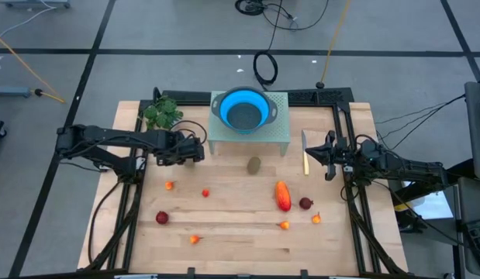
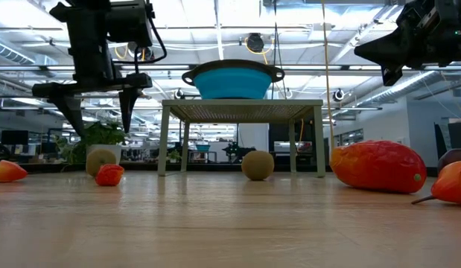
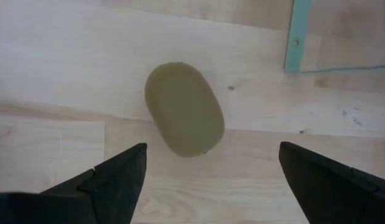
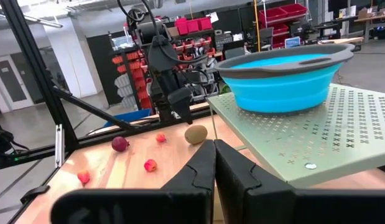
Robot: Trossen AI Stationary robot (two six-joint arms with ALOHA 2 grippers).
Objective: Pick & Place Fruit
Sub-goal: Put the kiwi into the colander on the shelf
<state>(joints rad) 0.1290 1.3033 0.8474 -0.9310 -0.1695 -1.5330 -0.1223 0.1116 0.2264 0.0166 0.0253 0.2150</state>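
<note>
Clear desk [image 3: 49, 68] is being left around the brown kiwi [image 3: 185, 109], framed by the left tool [image 3: 211, 171], spread wide above it; right tool [image 1: 330, 157], clenched empty, is being held at three o'clock.

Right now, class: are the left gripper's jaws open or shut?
Open. In its wrist view the left gripper shows its jaws spread wide apart, with a kiwi lying on the table between and beyond them, untouched.
</note>
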